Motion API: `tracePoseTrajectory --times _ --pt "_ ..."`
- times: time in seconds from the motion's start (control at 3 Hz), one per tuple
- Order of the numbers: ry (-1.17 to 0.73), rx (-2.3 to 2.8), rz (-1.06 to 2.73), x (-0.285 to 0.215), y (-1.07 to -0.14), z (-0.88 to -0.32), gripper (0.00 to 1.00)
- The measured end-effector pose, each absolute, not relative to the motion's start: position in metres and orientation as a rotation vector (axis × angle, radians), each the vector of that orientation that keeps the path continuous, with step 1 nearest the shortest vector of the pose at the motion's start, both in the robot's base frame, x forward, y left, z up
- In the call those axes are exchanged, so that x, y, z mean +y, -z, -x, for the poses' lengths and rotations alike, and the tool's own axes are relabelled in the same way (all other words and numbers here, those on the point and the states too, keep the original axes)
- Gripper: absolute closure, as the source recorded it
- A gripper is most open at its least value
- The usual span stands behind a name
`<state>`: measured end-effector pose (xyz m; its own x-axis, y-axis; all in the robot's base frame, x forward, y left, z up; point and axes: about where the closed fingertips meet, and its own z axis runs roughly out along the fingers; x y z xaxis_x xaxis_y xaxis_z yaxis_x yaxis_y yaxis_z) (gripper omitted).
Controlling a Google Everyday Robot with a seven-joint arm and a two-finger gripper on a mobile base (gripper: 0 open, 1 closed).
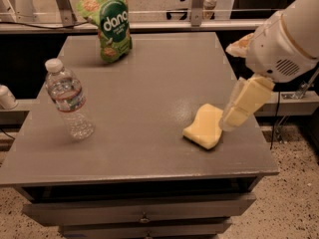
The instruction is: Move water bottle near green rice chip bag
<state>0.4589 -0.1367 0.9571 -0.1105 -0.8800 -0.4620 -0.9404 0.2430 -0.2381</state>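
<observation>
**Arm at the right edge, bottle standing alone on the left**

From where I stand, the grey tabletop (149,83) takes up most of the scene, a broad, plain surface with a drawer front (139,210) below its near edge. The robot's arm (286,39) comes in from the right, a bulky white rounded housing hanging above the tabletop's right side. A cream-coloured segment slopes down and leftward from it.

The green rice chip bag (110,21) stands upright at the far edge, left of centre, with its white lettering facing me and its top a little crumpled. The water bottle (69,101) stands upright near the left edge, about halfway back, with its white cap on and the red band showing around its middle. It is well apart from the bag, with bare grey surface between the two, and nothing touches it.

On the right side, towards the near edge, lies a yellow wavy sponge (203,127), flat on the tabletop. The end effector (230,118) is at the low end of the cream segment, just beside the sponge's right side and well above the surface. I cannot tell whether it touches the sponge, but it is open. It is far from the bottle, across the full width of the tabletop, and it holds nothing that I can see
</observation>
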Motion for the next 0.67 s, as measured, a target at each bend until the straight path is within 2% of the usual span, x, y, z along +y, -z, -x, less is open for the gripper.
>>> tracePoseTrajectory --times 0.67 --pt "-0.561 1.796 1.543 -0.037 -0.944 -0.460 0.00"
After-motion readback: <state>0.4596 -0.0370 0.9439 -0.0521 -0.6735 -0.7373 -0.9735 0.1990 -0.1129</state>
